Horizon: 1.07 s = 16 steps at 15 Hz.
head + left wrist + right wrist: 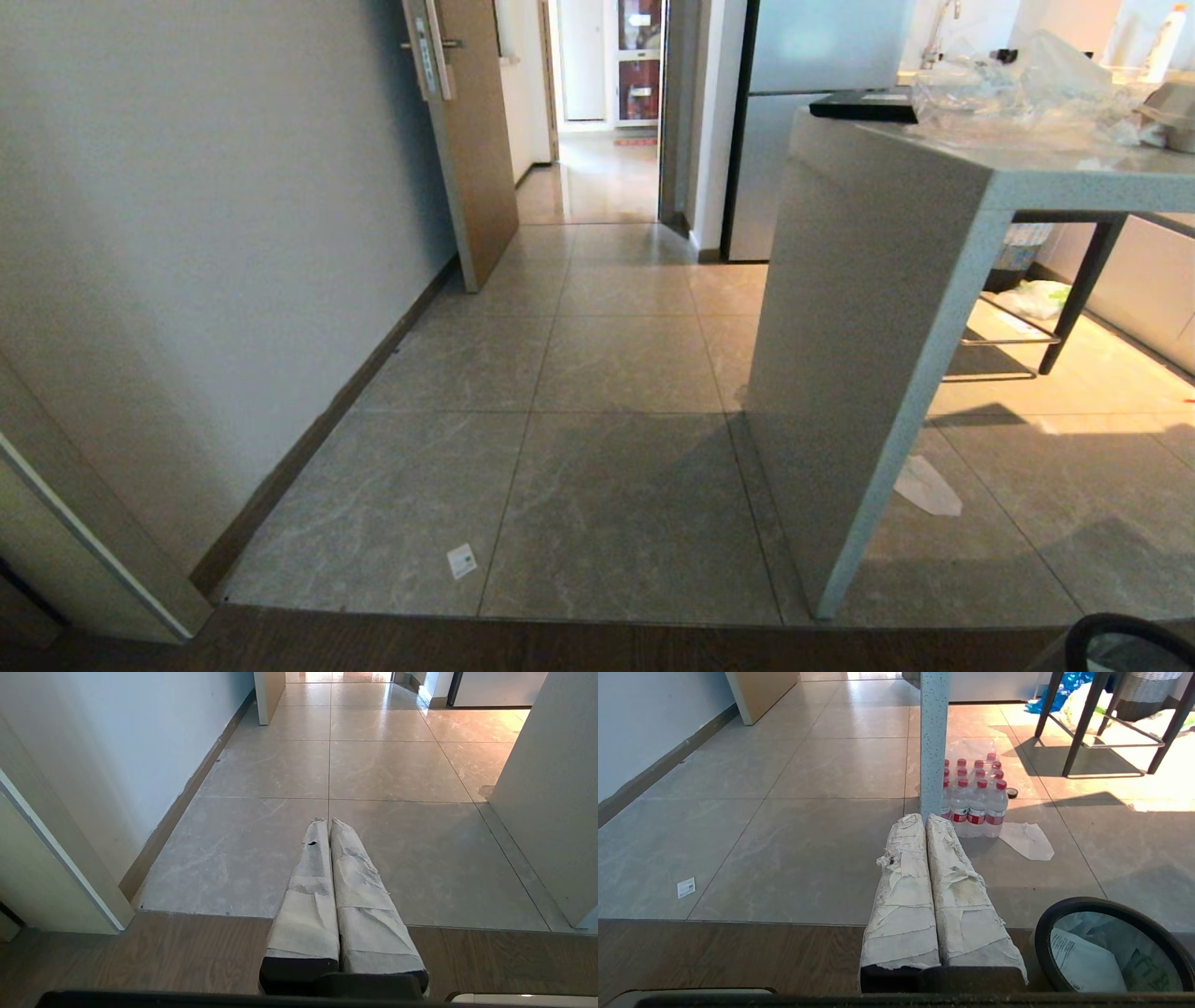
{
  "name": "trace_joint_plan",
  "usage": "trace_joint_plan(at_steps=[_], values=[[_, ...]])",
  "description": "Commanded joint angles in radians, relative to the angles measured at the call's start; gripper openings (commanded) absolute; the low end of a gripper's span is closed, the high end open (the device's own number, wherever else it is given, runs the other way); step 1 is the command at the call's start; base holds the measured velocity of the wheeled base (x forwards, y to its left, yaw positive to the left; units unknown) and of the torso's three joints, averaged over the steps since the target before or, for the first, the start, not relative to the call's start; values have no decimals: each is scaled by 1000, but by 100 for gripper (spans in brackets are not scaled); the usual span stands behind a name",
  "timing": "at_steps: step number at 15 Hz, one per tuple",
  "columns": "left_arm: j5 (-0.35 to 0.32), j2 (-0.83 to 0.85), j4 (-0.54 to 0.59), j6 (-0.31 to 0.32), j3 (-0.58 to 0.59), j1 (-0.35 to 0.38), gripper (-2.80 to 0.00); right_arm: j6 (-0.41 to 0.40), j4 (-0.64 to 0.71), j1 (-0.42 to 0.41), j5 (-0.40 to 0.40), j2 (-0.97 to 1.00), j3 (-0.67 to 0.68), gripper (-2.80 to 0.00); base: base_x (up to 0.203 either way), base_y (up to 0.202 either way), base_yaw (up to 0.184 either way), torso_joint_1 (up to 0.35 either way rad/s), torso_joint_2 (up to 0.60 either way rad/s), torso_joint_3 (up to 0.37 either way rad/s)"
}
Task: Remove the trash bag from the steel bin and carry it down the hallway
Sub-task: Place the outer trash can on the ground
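Note:
The steel bin (1045, 926) shows its black rim ring just to the right of my right gripper (924, 816), and its rim edge (1120, 627) cuts the head view's bottom right corner. Inside it lies the trash bag (1083, 961), white plastic with printed green-and-white packaging on top. My right gripper is shut and empty, its paper-wrapped fingers pressed together above the floor. My left gripper (328, 822) is likewise shut on nothing, parked over the tile and wood floor seam. The hallway (597, 177) opens beyond the brown door (471, 140). Neither arm shows in the head view.
A speckled counter (868, 327) stands on the right, with a clear plastic wrap heap (1018, 89) on top. By its end panel sit a pack of water bottles (976, 798) and a flat white scrap (1027, 840). A stool's black legs (1083, 723) stand further back. A wall (205, 261) runs along the left.

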Motion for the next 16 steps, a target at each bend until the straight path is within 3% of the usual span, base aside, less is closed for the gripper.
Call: trace_joint_plan(at_steps=[1,16], values=[[2,0,-2,4,0,0,-280,0,0,0,0,-1,0,-280,0,0,0,2,2,-27],[2,0,-2,-20,0,0,-280,-4,0,0,0,-1,0,-280,0,0,0,2,2,-183]])
